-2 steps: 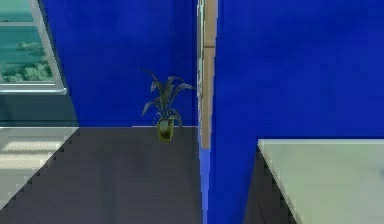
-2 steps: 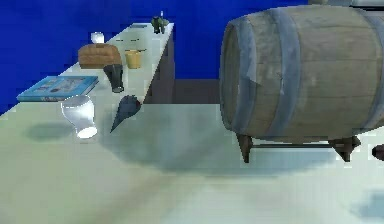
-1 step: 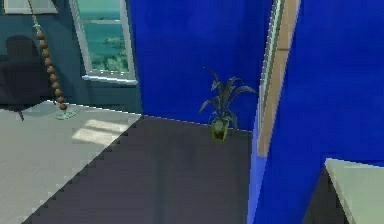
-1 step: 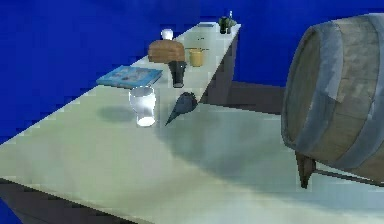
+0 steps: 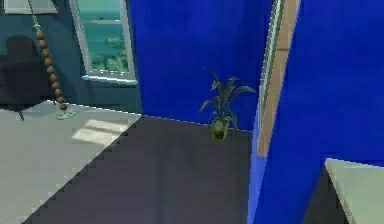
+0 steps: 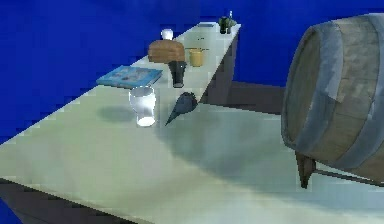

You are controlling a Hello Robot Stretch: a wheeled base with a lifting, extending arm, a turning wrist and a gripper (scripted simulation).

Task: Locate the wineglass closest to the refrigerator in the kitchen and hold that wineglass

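Clear glass (image 6: 143, 106) on counter (image 6: 80, 150), dark cone (image 6: 180, 105) beside; book (image 6: 129, 75), bread (image 6: 166, 48) behind; barrel (image 6: 335, 95) nr; gripper state unclear

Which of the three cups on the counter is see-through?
The clear glass, standing nearest in the arm side view, just below the blue book. The dark cup and the tan cup farther along the counter are both opaque.

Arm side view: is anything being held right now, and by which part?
That cannot be told from these pictures. The clear glass stands on the pale countertop, next to a dark cone-shaped thing.
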